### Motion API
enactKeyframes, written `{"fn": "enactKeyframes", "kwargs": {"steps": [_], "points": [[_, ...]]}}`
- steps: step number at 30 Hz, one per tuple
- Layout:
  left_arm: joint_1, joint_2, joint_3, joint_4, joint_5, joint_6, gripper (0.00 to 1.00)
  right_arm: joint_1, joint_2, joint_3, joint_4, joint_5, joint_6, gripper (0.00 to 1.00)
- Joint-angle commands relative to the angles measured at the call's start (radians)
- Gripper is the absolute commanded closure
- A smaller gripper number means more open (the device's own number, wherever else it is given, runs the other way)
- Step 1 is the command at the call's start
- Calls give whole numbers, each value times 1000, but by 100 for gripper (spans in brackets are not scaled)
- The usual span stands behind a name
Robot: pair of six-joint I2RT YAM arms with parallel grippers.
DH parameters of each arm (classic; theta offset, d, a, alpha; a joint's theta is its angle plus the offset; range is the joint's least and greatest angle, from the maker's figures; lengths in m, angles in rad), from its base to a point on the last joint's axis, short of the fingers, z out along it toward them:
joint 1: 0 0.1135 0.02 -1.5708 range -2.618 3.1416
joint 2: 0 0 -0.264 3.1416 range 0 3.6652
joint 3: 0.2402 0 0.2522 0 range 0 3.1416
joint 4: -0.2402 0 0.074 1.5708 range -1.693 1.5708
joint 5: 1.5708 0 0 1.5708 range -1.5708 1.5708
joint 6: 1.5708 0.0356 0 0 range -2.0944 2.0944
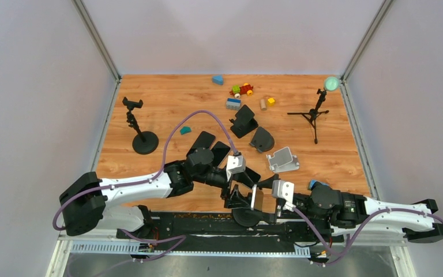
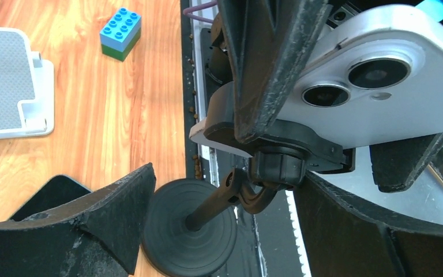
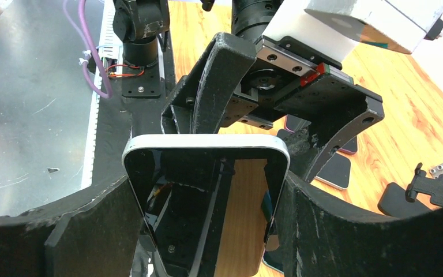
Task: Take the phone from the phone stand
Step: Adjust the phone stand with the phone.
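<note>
A white phone (image 1: 258,198) with a dark screen (image 3: 207,208) sits upright in the clamp of a black phone stand (image 2: 277,138) with a thin stem and a round base (image 2: 187,231), at the table's near edge. Its white back with two lenses (image 2: 375,86) shows in the left wrist view. My right gripper (image 3: 207,190) is shut on the phone, one finger on each long edge. My left gripper (image 2: 228,190) is open with its fingers on either side of the stand's stem, the right finger (image 2: 346,225) close by the ball joint. Both grippers also show in the top view, left (image 1: 235,193) and right (image 1: 263,199).
A white stand (image 1: 282,160), two black stands (image 1: 243,121) (image 1: 262,139), flat phones (image 1: 202,141), a tall black stand (image 1: 144,141), a tripod (image 1: 316,112) and toy blocks (image 1: 239,92) lie further back. The black rail (image 1: 207,222) runs under the stand's base.
</note>
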Motion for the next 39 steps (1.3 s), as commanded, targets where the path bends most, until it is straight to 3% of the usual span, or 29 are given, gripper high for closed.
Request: {"fn": "enactKeyframes", "kwargs": {"steps": [1,5,9,12,13,22,27,39], "points": [[-29,-16,74,9,-62,57,12,4,-1,-5,108,-82,61,100],[-30,8,91,18,-47,54,32,2,-2,-8,108,-73,66,100],[-32,35,100,45,-18,36,65,0,-8,-17,107,-65,72,100],[-31,42,103,53,-12,30,97,0,-5,-20,98,-58,80,100],[-31,41,103,51,-16,31,100,0,-3,-18,95,-58,81,100],[-30,-54,67,-18,-108,65,100,-23,107,37,85,-22,57,100],[-19,-126,70,-93,-180,88,100,-96,152,100,102,-57,28,100],[71,-343,57,-285,-386,166,100,-412,431,226,247,-544,-12,100]]}}
